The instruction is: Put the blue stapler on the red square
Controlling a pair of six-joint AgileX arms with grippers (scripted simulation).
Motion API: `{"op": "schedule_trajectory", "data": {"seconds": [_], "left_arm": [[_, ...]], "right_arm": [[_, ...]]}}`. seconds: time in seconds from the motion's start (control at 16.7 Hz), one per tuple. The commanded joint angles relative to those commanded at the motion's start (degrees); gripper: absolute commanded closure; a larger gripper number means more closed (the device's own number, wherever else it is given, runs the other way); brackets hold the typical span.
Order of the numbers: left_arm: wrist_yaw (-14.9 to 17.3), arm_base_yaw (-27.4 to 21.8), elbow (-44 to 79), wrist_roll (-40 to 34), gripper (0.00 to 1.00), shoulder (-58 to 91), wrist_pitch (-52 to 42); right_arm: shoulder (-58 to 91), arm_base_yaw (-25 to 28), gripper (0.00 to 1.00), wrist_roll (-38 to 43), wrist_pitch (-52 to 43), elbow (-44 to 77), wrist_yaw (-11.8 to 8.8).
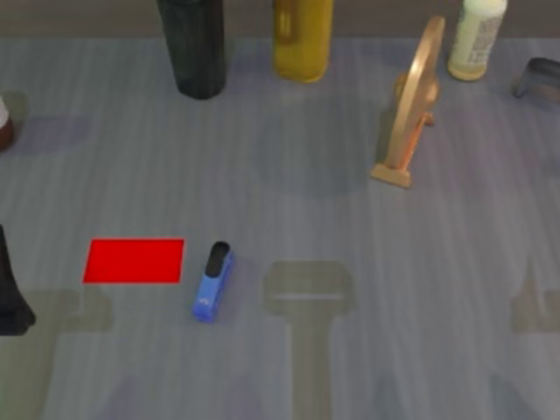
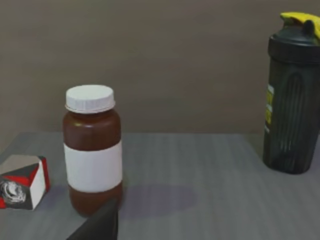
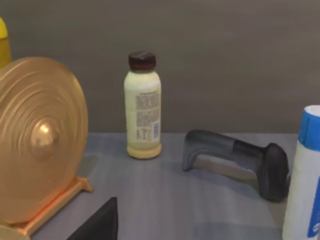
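No legible text, brand, number or sign in any view.
- Cream bottle (image 3: 143, 107): label carries blocks of fine print, too small to read.
- Brown jar (image 2: 93, 150): white label, blank.
- Black shaker (image 2: 291, 97): narrow yellow-and-white side strip, unreadable.
- Small box (image 2: 22, 181): red, black and white graphic with a round emblem, no readable lettering.
- White-and-blue bottle (image 3: 304, 182): blue mark at edge, cut off.

Beyond the golden disc (image 1: 411, 105), a dark bottle (image 1: 192, 44), a yellow jug (image 1: 303, 37) and a grey scanner (image 1: 538, 77) run off the top view's edges.
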State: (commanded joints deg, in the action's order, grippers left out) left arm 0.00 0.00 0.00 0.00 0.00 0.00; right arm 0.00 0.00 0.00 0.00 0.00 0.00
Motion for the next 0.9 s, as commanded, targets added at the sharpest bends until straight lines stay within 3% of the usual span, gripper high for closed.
{"op": "schedule_trajectory", "data": {"seconds": [0.42, 0.9], "left_arm": [[0.2, -3.0, 8.9, -1.6, 0.00, 9.0, -6.4], [-0.1, -13.4, 44.5, -7.1, 0.00, 51.9, -32.0]], "right_arm": [[0.0, 0.0, 0.00, 0.0, 0.0, 0.0, 0.0], [0.0, 0.0, 0.00, 0.0, 0.0, 0.0, 0.0]]}}
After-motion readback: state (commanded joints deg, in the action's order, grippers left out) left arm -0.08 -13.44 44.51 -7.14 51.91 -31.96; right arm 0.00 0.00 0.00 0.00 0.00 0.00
